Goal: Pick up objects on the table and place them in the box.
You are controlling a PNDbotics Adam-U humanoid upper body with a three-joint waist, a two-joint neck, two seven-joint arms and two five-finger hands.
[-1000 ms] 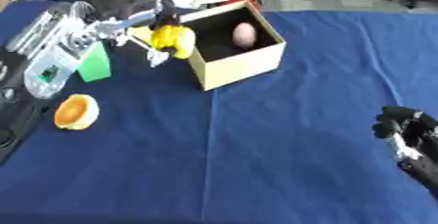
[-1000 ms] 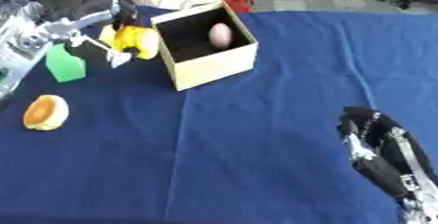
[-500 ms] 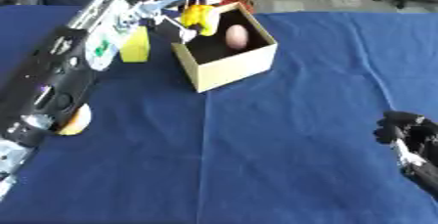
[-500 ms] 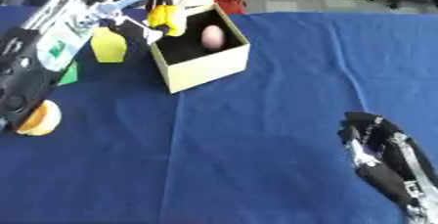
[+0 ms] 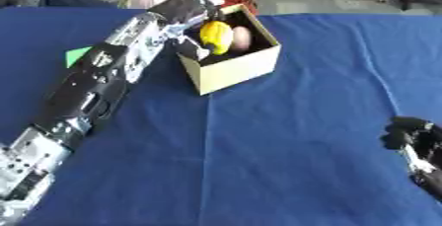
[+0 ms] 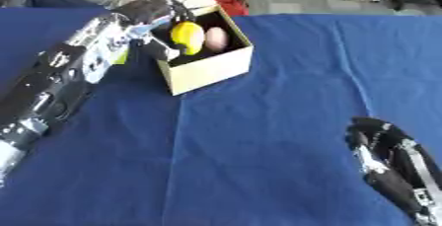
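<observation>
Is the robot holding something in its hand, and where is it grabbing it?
The left hand holds a yellow object over the open box, gripping its upper left side. The right hand, low on the right, holds nothing.

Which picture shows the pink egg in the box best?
The right eye view: the pink egg shows almost whole inside the box, beside the yellow thing in the left hand. In the left eye view the yellow thing covers more of the egg's side.
</observation>
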